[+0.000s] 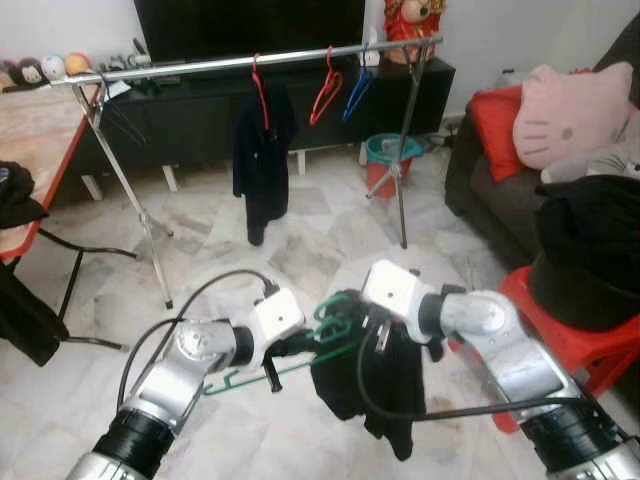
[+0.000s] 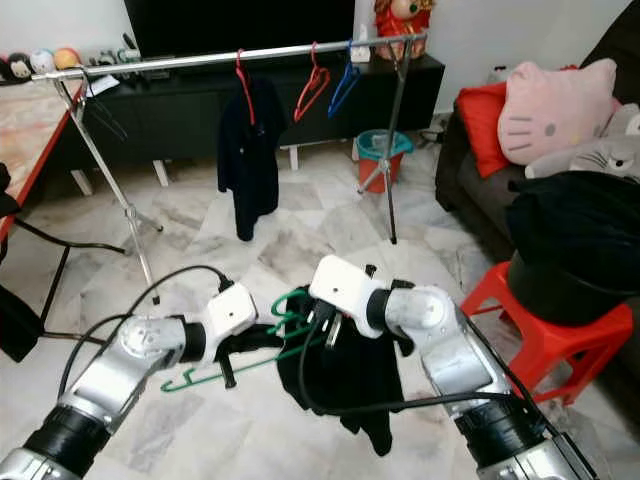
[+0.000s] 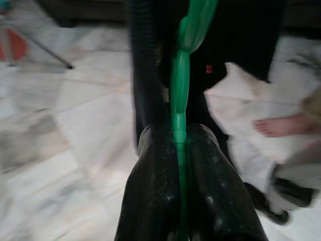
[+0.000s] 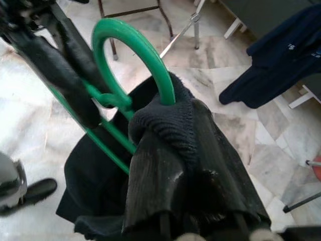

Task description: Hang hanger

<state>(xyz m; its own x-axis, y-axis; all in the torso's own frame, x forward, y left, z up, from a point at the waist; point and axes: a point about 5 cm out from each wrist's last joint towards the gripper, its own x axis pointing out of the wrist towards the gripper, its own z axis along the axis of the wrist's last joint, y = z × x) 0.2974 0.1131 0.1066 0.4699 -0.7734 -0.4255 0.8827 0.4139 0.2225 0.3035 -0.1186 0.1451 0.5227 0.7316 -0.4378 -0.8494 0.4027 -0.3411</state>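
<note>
A green plastic hanger (image 1: pixel 250 375) hangs low in front of me, with a black garment (image 1: pixel 378 388) draped from it. My left gripper (image 1: pixel 298 345) is shut on the hanger's bar; in the left wrist view the green bar (image 3: pixel 180 75) runs between the two closed fingers. My right gripper (image 1: pixel 357 325) is shut on the garment's knitted collar (image 4: pixel 170 130), right below the hanger's green hook (image 4: pixel 140 50). The silver rail (image 1: pixel 250 62) of the clothes rack crosses the back of the room. On it hang a dark garment on a red hanger (image 1: pixel 262 150), a bare red hanger (image 1: pixel 325 92) and a blue one (image 1: pixel 356 90).
A red stool (image 1: pixel 590 340) with a black bundle stands close on my right, before a dark sofa (image 1: pixel 490 190) with a pink cushion. A red-edged table (image 1: pixel 40 150) is at left. A teal bucket (image 1: pixel 390 155) sits by the rack's right leg. A person's foot (image 3: pixel 281 125) is nearby.
</note>
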